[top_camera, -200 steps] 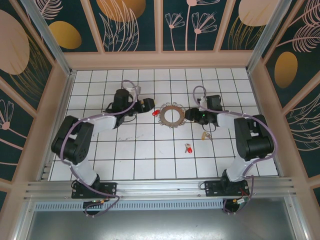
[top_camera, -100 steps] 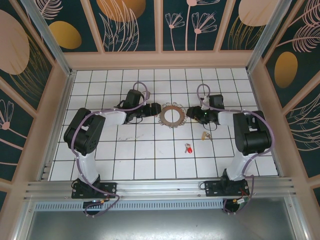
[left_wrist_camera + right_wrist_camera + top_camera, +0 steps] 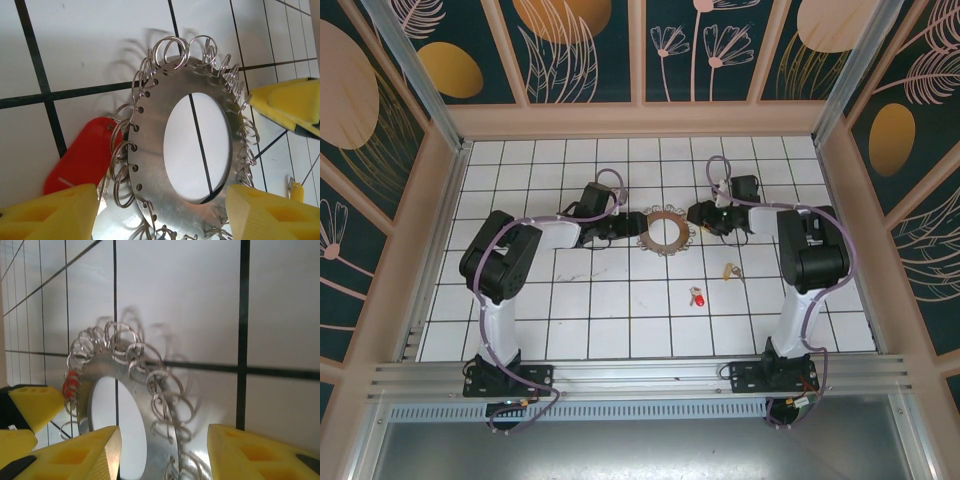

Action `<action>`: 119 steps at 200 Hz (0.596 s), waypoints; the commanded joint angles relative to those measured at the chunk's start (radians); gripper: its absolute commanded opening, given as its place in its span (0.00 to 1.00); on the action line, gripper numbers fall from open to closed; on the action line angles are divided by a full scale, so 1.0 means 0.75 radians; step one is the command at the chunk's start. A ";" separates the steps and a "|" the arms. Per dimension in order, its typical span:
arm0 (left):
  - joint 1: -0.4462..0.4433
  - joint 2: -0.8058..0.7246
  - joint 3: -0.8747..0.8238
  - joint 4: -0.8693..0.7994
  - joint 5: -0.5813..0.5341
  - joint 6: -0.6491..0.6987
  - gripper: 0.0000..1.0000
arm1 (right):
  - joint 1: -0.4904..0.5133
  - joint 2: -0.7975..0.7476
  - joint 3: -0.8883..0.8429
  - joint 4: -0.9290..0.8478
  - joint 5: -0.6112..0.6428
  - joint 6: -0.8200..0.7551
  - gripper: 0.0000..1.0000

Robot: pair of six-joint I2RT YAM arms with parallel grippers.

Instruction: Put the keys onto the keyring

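Top external view: the keyring [image 3: 665,230] lies flat on the white tiled tabletop [image 3: 620,320], midway between the left and right edges and somewhat closer to the far edge than the near one. My left end effector [image 3: 626,228] reaches in low at the ring's left rim, and my right end effector [image 3: 697,214] sits at its right rim, so the ring lies between the two.

One key [image 3: 697,296] with a red head lies loose on the tiles, well apart from the ring, toward the near edge and a little right of centre. Just beyond it to the right is a small yellowish item [image 3: 730,271], too small for me to identify.

On the left wrist view, the keyring [image 3: 195,150] is a flat metal disc with a wide hole and a rim fringed with wire loops. My left end effector [image 3: 161,200] is spread, one yellow finger [image 3: 47,215] on each side of the ring's near end, with a gap between the left finger and the loops. A red tag [image 3: 80,160] lies against the loops at the ring's left side; I cannot tell whether it is threaded on. A yellow finger of my other arm shows past the ring's far side.

On the right wrist view, my right end effector [image 3: 164,440] is also spread, its fingers [image 3: 255,455] straddling the ring's [image 3: 135,410] looped rim without pinching it. A bit of red [image 3: 71,384] shows at the opposite rim.
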 commanded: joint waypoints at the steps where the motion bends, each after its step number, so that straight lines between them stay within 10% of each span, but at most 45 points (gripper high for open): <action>1: -0.006 0.022 0.036 -0.032 0.032 -0.004 0.68 | 0.015 0.077 0.095 -0.091 -0.025 -0.101 0.50; 119: -0.011 0.065 0.038 -0.027 0.054 -0.019 0.62 | 0.105 0.200 0.249 -0.321 -0.114 -0.333 0.40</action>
